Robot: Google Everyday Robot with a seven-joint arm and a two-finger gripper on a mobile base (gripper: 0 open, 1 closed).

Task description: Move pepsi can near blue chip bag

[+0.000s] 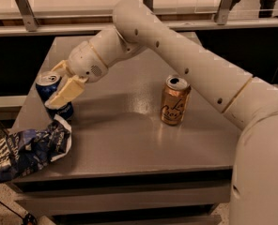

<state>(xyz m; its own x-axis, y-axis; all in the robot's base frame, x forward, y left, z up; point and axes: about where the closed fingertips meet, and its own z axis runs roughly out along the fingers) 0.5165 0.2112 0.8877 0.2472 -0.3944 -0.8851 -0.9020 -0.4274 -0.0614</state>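
The pepsi can is dark blue with a silver top and stands upright near the left edge of the grey table. My gripper is opening around the pepsi can, its cream fingers on either side of the can's body. The blue chip bag lies crumpled at the table's front left corner, hanging partly over the edge, just below and in front of the can. The can's base stands close behind the bag's white inner edge.
An orange-gold can with script lettering stands upright at the table's middle right. My white arm reaches across the table from the right. A counter with metal posts runs behind the table.
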